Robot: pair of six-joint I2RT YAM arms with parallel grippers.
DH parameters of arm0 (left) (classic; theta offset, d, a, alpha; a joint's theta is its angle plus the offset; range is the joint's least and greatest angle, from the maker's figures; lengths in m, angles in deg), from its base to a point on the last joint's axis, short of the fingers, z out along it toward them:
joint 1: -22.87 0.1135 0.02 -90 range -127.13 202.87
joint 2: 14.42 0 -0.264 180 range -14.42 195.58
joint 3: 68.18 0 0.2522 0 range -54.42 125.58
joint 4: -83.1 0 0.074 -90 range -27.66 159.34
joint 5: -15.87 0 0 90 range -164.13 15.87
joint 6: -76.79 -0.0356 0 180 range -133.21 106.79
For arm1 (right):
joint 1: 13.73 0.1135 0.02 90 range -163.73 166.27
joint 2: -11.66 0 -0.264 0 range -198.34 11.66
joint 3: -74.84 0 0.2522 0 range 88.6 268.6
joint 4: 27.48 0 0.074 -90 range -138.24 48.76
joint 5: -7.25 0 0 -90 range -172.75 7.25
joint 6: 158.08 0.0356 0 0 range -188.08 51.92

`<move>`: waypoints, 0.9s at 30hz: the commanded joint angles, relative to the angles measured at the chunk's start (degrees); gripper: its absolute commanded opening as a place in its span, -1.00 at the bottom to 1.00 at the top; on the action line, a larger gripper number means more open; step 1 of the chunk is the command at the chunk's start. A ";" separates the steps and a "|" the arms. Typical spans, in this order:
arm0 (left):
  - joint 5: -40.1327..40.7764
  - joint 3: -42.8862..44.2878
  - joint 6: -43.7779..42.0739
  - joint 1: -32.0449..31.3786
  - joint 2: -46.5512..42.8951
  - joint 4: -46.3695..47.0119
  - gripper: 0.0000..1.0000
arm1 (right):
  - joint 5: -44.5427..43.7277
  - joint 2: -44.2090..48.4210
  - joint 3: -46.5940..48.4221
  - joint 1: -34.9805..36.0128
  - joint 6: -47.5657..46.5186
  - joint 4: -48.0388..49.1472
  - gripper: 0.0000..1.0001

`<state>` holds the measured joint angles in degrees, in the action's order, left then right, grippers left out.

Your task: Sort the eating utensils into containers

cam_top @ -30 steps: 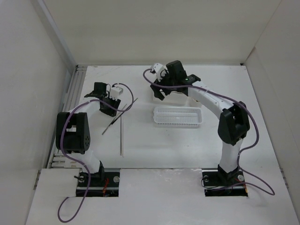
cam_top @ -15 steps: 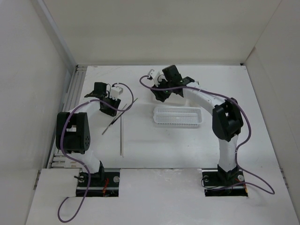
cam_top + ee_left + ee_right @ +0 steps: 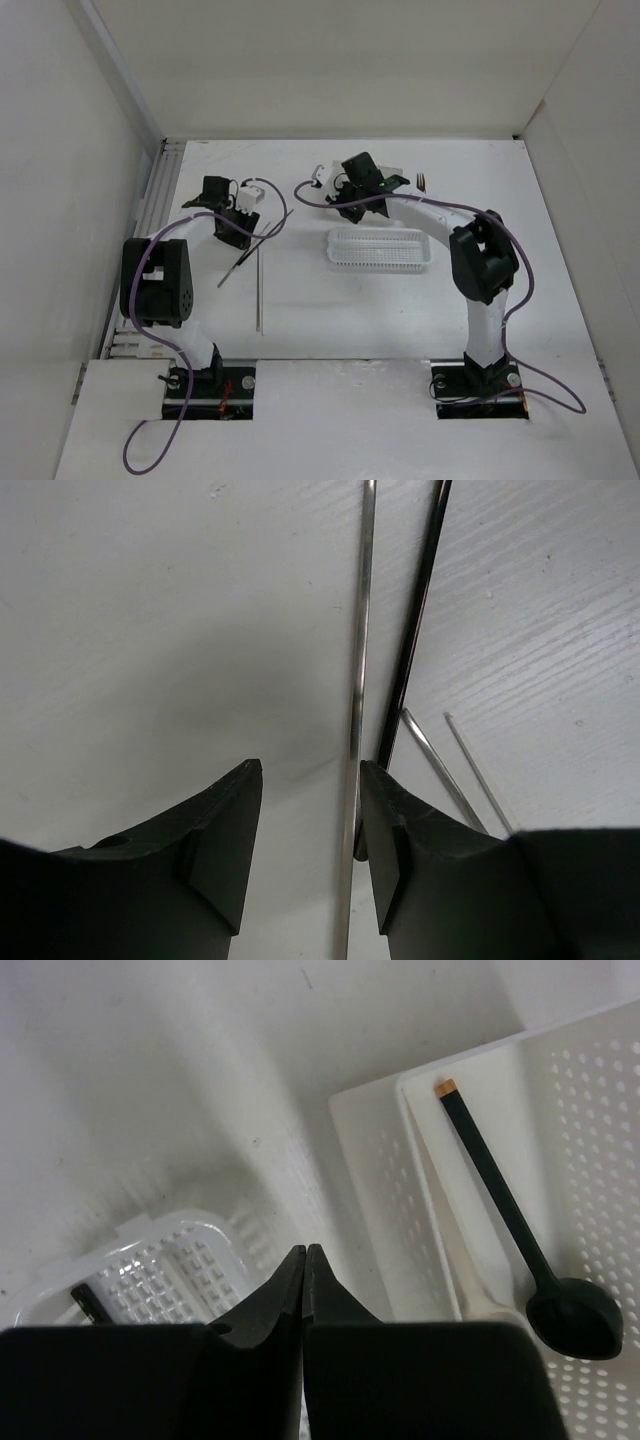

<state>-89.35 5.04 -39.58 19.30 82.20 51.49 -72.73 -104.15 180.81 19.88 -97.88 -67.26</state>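
Note:
My left gripper (image 3: 243, 236) (image 3: 310, 770) hangs open low over the table. A thin metal stick (image 3: 358, 680) lies between its fingers, close to the right finger, and a dark stick (image 3: 415, 630) runs just outside that finger. In the top view the dark stick (image 3: 262, 240) lies slanted and the pale one (image 3: 259, 295) points toward the near edge. My right gripper (image 3: 343, 200) (image 3: 304, 1250) is shut and empty beside the white square box (image 3: 370, 1180). In the box lie a black spoon (image 3: 570, 1315) and a beige spoon (image 3: 480, 1295). The mesh basket (image 3: 380, 248) (image 3: 170, 1270) holds a dark stick end (image 3: 88, 1305).
Two more thin metal lines (image 3: 440, 770) show on the table right of the left gripper's fingers. A small dark thin piece (image 3: 422, 182) lies at the back, right of the right arm. Purple cables (image 3: 520, 250) loop along both arms. White walls enclose the table on three sides.
My right gripper has shut and moved slightly toward the near edge, off the square box, uncovering the small dark piece behind it. The left arm and the sticks have not moved.

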 commanded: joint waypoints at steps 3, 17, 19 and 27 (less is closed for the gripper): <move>-1.65 -0.93 -0.35 -0.82 -0.47 -1.05 -0.18 | -0.88 6.03 -3.43 0.76 -5.00 2.82 -1.00; -0.25 1.62 -1.05 -1.52 2.08 -0.52 -0.18 | 8.15 6.48 5.86 -2.65 -1.76 2.55 0.15; -0.25 1.62 -0.53 -1.52 2.08 -0.52 -0.18 | 8.78 3.94 8.16 -3.19 -1.22 1.68 0.18; -0.25 -0.14 -0.52 -1.52 1.03 -0.52 -0.18 | 12.72 -2.66 12.47 -4.43 -1.83 -2.44 0.23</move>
<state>-89.70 5.17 -40.26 17.72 84.43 51.53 -64.71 -103.82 191.58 14.76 -99.74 -67.13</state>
